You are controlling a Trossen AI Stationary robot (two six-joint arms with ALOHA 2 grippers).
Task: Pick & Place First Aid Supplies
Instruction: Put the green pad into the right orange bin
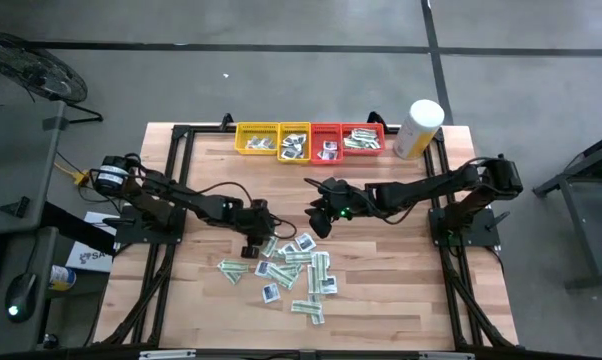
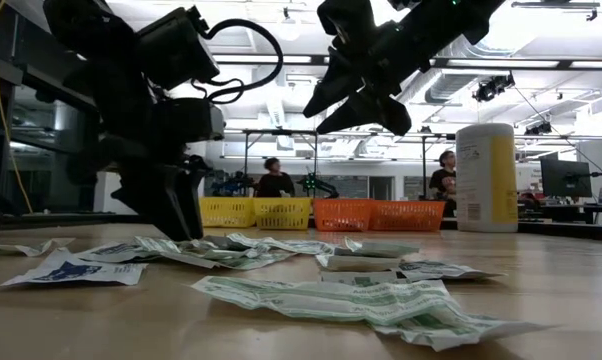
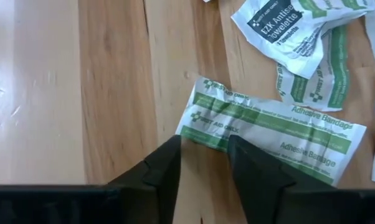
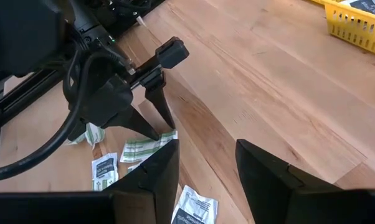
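Many small paper packets, the first aid supplies [image 1: 296,270], lie loose on the wooden table's near middle. My left gripper [image 3: 203,140] is down at the pile's far left corner, slanting downward and open. Its fingertips stand on either side of the end of a white-and-green bandage packet [image 3: 268,134] that lies flat on the wood. My right gripper [image 1: 321,215] hangs open and empty above the table, just beyond the pile. From the right wrist view, the left gripper [image 4: 161,132] shows with its tips at that packet. My left gripper comes at the bandage packet's end [image 3: 203,121] slanting down from the table's left side, one fingertip at each side of the corner. The packet lies flat on the table. Whether the fingertips [image 3: 234,146] touch the paper, I cannot tell.
Two yellow trays [image 1: 271,140] and two red trays [image 1: 346,138] holding some packets stand in a row at the far edge. A tall white-and-yellow canister [image 1: 418,128] stands to their right. A white-and-blue towelette packet [image 3: 281,28] lies beyond the bandage packet. People sit in the room behind.
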